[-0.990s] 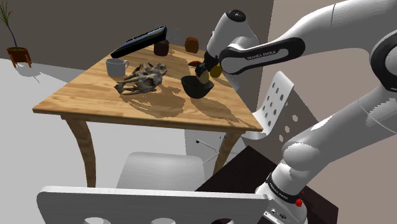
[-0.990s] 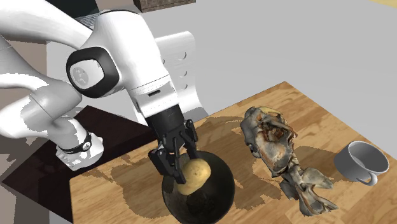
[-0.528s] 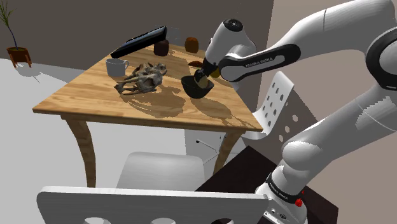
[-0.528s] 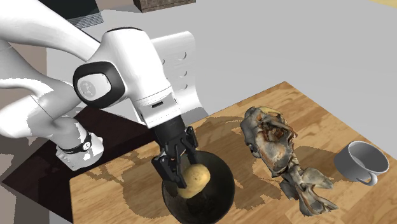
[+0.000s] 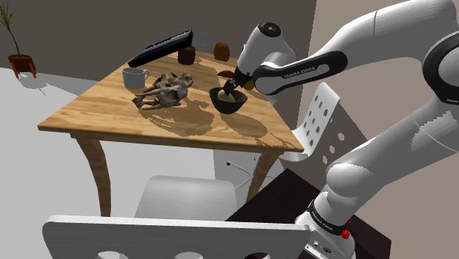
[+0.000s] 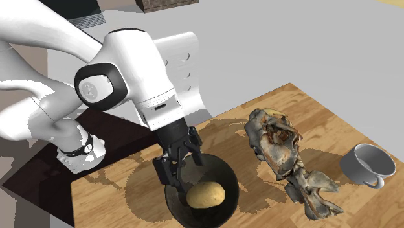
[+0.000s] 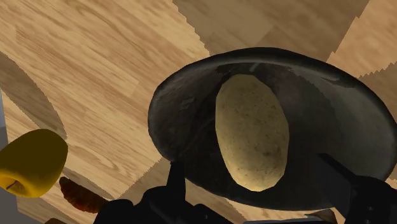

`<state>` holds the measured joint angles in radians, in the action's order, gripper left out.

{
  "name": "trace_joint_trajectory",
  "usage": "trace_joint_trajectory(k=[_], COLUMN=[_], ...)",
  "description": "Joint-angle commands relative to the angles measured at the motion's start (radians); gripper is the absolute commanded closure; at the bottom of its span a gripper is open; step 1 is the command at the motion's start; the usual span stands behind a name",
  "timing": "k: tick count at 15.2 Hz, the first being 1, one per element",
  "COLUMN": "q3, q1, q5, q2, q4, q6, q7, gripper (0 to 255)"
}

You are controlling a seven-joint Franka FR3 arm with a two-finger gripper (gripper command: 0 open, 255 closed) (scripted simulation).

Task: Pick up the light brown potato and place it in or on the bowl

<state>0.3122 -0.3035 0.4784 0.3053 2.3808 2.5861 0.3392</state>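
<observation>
Inside bowl [image 6: 228, 180], potato [image 6: 206, 194] now lies released; tool [image 6: 182, 170] spread open, seemingly empty.

1. A dark bowl [image 5: 226, 104] sits near the bench's [image 5: 103, 114] edge on the shoulder view's right, with a pale potato [image 5: 227, 96] inside it.
2. The black fingers [image 5: 235, 81] hang just above the bowl's rim.
3. A white mug [image 5: 134, 77] stands near the left edge.

Arm [image 6: 123, 78] angled down, claw [image 6: 180, 167] apparently open
</observation>
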Motion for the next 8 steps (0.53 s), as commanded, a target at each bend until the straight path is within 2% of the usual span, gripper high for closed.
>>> trace_joint_trajectory(k=[1,3,6,8], q3=[0.000,0.000,-0.012,-0.016], q1=[0.000,0.000,0.045,0.057], q5=[0.000,0.000,-0.071,-0.086], q2=[0.000,0.000,0.091,0.113], q4=[0.000,0.000,0.003,0.001], q6=[0.000,0.000,-0.085,-0.109], q7=[0.000,0.000,-0.049,-0.059], gripper=[0,0,0,0])
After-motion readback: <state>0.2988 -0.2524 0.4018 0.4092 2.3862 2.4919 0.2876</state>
